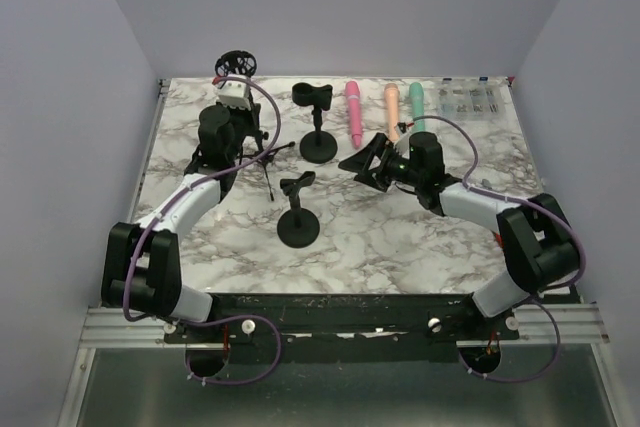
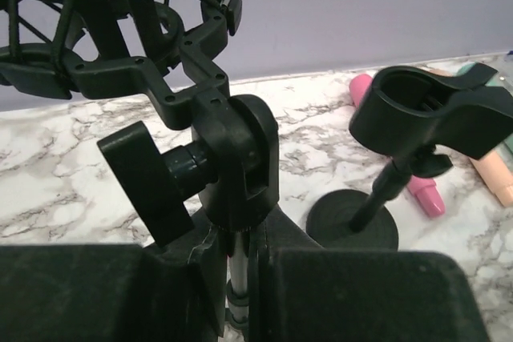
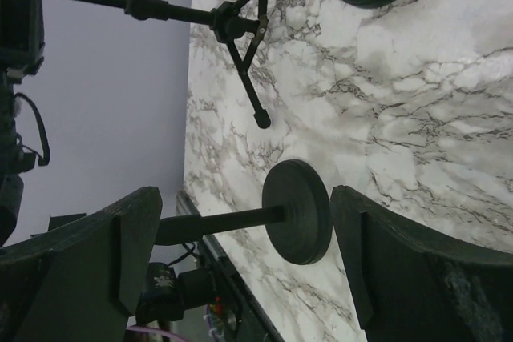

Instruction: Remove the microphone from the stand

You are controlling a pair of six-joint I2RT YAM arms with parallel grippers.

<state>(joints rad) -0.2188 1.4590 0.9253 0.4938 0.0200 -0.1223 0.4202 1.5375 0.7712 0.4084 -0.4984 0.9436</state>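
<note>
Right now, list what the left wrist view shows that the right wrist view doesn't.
Only left wrist: the shock mount, the far stand's clip, a pink microphone, and the left claw closed round the tripod stand. Only right wrist: the open right claw and the nearer round-base stand. Both: the marble table and that tripod stand.

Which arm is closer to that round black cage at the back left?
Left. The left gripper clamps the tripod stand just beneath the cage; the right gripper hangs open mid-table, far to its right.
</note>
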